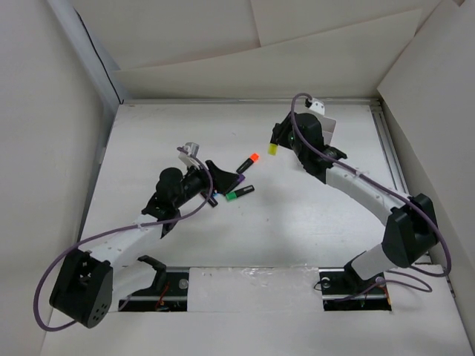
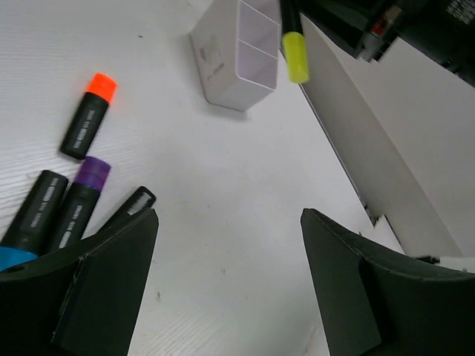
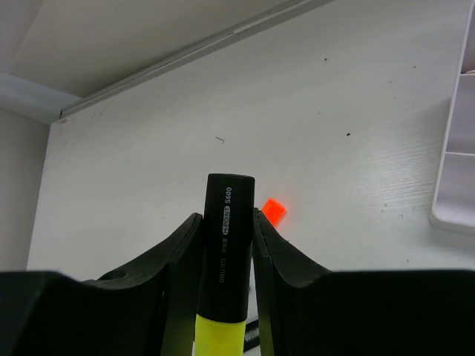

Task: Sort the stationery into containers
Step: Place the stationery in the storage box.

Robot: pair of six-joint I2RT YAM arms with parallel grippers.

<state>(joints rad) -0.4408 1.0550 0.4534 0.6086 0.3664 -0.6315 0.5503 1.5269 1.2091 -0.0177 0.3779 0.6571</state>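
Right wrist view: black stubby marker with yellow end (image 3: pixel 225 245), pinched between right gripper (image 3: pixel 225 221) fingers, held near the white, lilac-tinted plastic organiser (image 2: pixel 217 65). Left gripper (image 2: pixel 228 219) fingers spread, empty, over orange-ended marker (image 2: pixel 89 115) and purple-ended marker (image 2: pixel 80 202).

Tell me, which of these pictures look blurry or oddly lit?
Top external: soft even light, faint shadows, all sharp. Left wrist: the left gripper looms dark and soft-edged up close. Right wrist: the yellow marker looks fairly sharp; the orange marker behind it glows, blurred.
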